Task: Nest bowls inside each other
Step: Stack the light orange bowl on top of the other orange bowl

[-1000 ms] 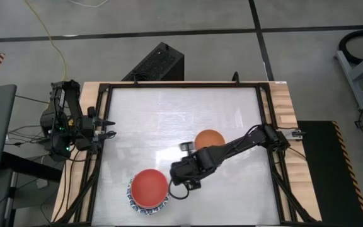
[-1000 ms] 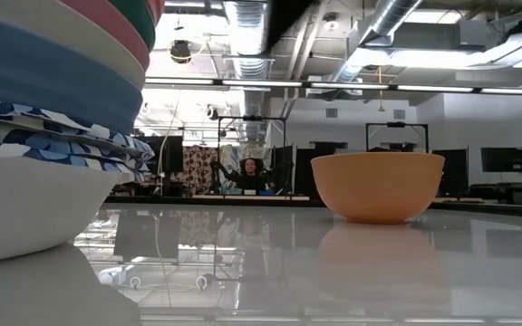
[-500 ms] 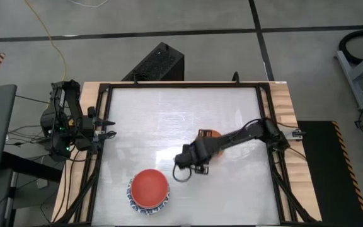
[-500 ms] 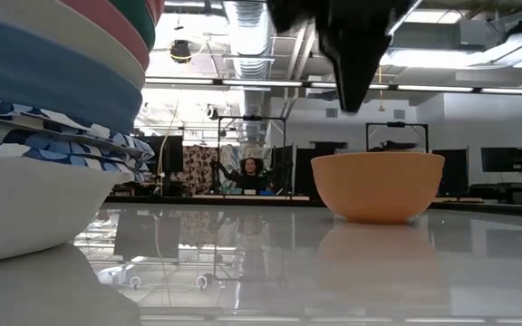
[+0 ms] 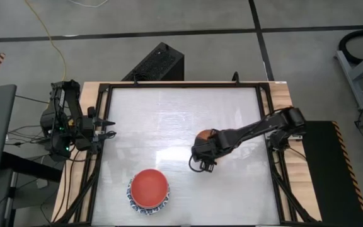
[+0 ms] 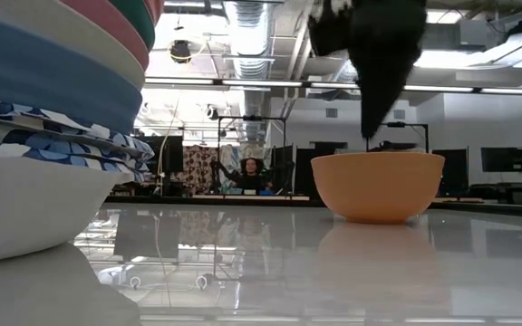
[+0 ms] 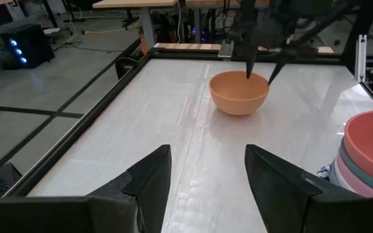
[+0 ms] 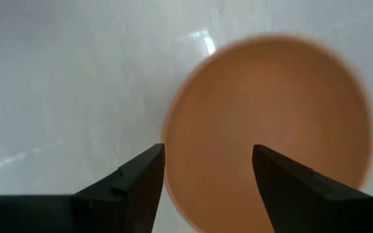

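White glossy bench [image 5: 169, 120] inside a black frame, with the nested stack of bowls [image 5: 149, 190], red one on top, near its front edge and the last loose orange bowl [image 6: 377, 184] alone toward the middle, well apart from the stack. Right gripper [image 8: 206, 169] hangs directly over the orange bowl's near rim, fingers spread wide and holding nothing; left gripper [image 7: 206, 169] waits off beyond the bench's left edge, fingers parted and empty. Step in hand looks like the pickup of the final bowl: next move calls for dropping so one finger goes inside the rim and one outside, clamping, then carrying it over to the stack.
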Robot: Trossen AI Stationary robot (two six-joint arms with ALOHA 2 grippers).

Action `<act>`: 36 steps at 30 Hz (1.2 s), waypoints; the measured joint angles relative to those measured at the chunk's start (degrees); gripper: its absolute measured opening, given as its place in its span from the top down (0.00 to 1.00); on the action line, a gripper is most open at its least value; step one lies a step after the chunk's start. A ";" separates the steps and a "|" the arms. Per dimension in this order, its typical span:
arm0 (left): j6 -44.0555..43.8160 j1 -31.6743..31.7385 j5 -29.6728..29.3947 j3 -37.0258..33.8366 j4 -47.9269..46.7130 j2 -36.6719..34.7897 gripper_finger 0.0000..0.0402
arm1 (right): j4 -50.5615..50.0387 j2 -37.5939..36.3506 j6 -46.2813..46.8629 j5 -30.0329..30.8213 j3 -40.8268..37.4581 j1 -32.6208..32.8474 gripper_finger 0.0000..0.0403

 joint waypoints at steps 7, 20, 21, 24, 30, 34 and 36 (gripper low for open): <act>0.00 0.02 -0.13 0.00 0.00 0.00 0.53 | 7.64 0.77 -1.10 -0.91 -6.89 0.11 0.37; -0.02 0.01 -0.23 0.00 -0.01 0.00 0.53 | 7.83 1.21 -5.34 -1.30 -3.82 -0.76 0.37; -0.04 0.00 -0.23 0.00 -0.02 0.00 0.53 | 7.02 1.21 -5.39 -1.33 -3.08 -0.81 0.37; -0.07 0.00 -0.24 0.00 -0.02 0.00 0.53 | 5.44 1.21 -5.93 -1.27 -0.93 -0.90 0.37; -0.08 0.01 -0.37 0.01 -0.02 0.00 0.53 | 3.34 1.19 -6.18 -0.50 2.76 -0.66 0.37; -0.09 0.01 -0.37 0.00 -0.02 0.00 0.53 | 6.16 1.79 -5.48 -0.20 2.91 0.54 0.37; -0.09 0.00 -0.37 0.01 -0.02 0.00 0.53 | 6.36 3.07 -5.51 -0.19 2.96 1.07 0.37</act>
